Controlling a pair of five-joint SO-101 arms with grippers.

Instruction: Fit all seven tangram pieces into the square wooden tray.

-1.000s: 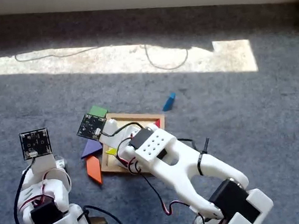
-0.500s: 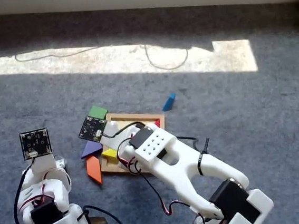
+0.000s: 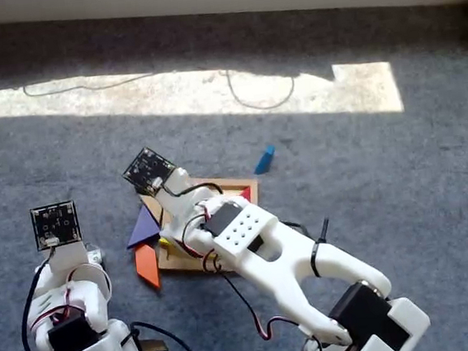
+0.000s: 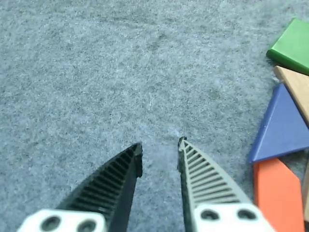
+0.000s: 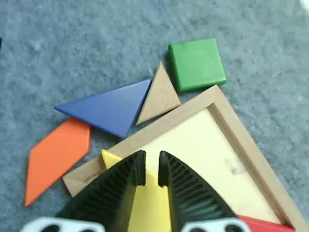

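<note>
Right tool (image 5: pixel 150 155) narrowly parted, empty, above yellow piece (image 5: pixel 150 205) in wooden tray (image 5: pixel 245 145); left tool (image 4: pixel 160 144) parted over carpet (image 4: pixel 96 72).

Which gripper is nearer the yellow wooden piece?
Right. The right gripper is directly above the yellow wooden piece; the left gripper is over grey carpet, beyond the blue triangle and orange parallelogram.
</note>
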